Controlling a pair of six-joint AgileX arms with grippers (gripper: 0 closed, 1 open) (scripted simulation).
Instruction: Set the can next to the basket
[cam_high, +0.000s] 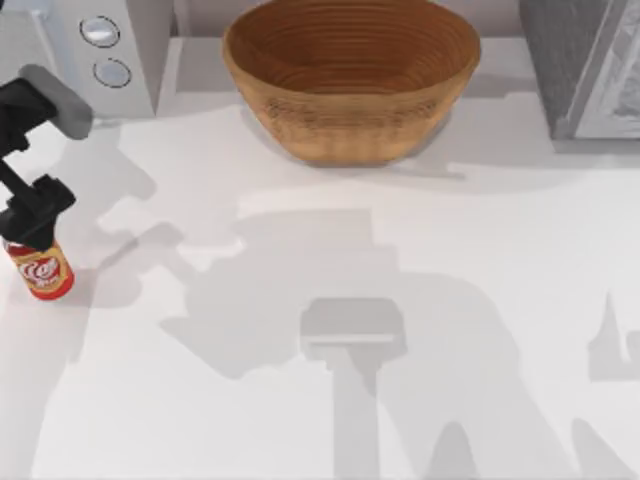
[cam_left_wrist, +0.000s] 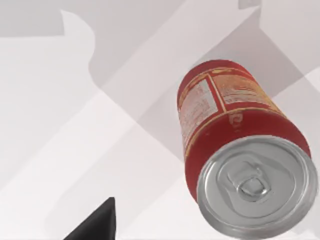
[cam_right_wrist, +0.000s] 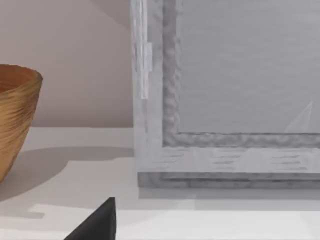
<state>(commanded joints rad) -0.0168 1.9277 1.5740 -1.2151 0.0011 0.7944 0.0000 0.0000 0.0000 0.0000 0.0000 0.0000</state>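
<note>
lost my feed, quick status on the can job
Left gripper above the can, far left, not gripping. Basket at the back, well apart. Path between looks open.

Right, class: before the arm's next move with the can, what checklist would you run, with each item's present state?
1. Can standing upright: ok, it stands near the table's left edge.
2. Left gripper at the can: ok, it hangs just over the can's top in the top view.
3. Can next to the basket: not ok, the two are far apart.
4. Bare spot beside the basket: ok, the table in front of it is bare.
5. Right gripper out of the route: cannot tell; its wrist view faces the basket's side and a grey cabinet.
</note>
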